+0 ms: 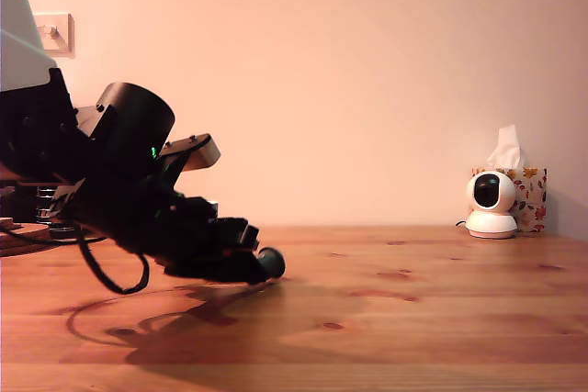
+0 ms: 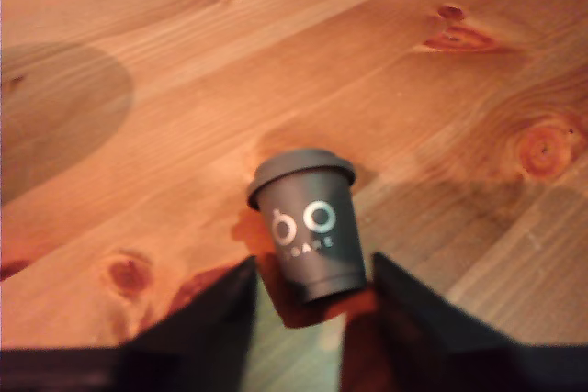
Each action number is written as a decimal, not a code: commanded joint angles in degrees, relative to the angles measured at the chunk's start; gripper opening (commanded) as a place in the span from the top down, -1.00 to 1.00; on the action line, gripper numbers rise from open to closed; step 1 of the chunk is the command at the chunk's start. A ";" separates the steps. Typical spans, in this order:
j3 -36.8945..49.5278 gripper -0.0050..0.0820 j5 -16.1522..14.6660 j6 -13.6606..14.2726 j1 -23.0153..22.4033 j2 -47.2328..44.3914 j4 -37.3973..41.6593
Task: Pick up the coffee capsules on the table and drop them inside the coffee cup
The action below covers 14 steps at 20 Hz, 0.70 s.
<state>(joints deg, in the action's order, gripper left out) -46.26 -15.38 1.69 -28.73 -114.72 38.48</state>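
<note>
Wrist view: a dark capsule [image 2: 309,225] lies on the table [image 2: 165,61], flanged rim pointing away from the camera, pale printed marks on its side. Its narrow end sits between the two black fingers [image 2: 409,314] of the gripper [image 2: 310,296]. Jaws closed on both sides of the capsule, holding it. Knots and plank grain all round; bare wood beyond the rim.

Exterior view: the capsule is discernible here (a dark grey rounded shape at the gripper's fingertips). The arm stoops low at the exterior view's left, gripper [image 1: 262,265] tip just above the table [image 1: 423,319], shadow pooled beneath. A loose cable [image 1: 108,277] loops under it. Wide open tabletop stretches to the exterior view's right; at the far edge stand a small white camera [image 1: 491,204] and a tissue box [image 1: 526,197], well apart from the arm.
</note>
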 commanded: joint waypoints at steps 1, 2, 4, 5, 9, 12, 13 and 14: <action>-0.50 0.48 -0.26 0.31 -0.15 -1.20 0.61; -0.50 0.48 -0.26 0.31 -0.15 -1.18 0.61; -0.50 0.48 -0.28 0.28 -0.15 -0.81 0.50; -0.50 0.48 -0.26 0.26 -0.15 -0.26 0.46; -0.50 0.48 -0.22 0.24 -0.09 4.31 0.33; -0.50 0.48 0.57 -0.22 0.13 8.24 -0.68; -0.50 0.48 1.36 -0.20 0.13 9.60 -1.60; -0.50 0.48 2.25 -0.20 0.31 10.80 -2.58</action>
<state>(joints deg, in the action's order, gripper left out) -46.44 -13.45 1.65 -28.71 -104.31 36.18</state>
